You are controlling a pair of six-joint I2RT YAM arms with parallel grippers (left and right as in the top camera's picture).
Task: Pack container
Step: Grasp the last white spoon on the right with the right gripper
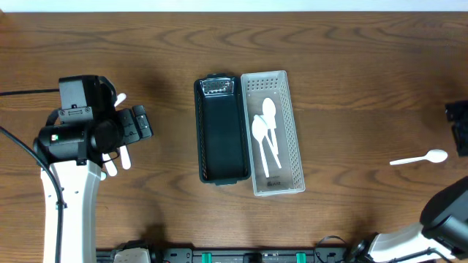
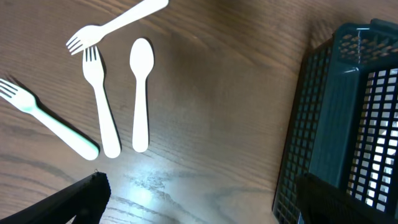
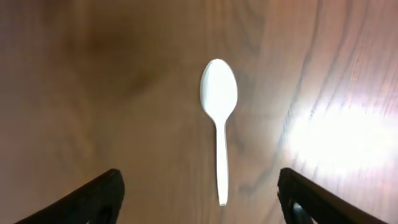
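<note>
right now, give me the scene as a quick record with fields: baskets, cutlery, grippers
dark basket: no cutlery seen inside, right beside the white basket
white basket: holds at least two spoons
left gripper: open, above three forks and a left spoon
right gripper: open, above a lone spoon, handle pointing toward the fingers

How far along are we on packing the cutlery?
Done: at least two spoons lie in the white basket; the dark basket looks empty. In hand: nothing. Both grippers are open, and the right gripper hovers over a loose spoon. Left: that spoon, plus three forks and a second spoon under the left gripper.
</note>
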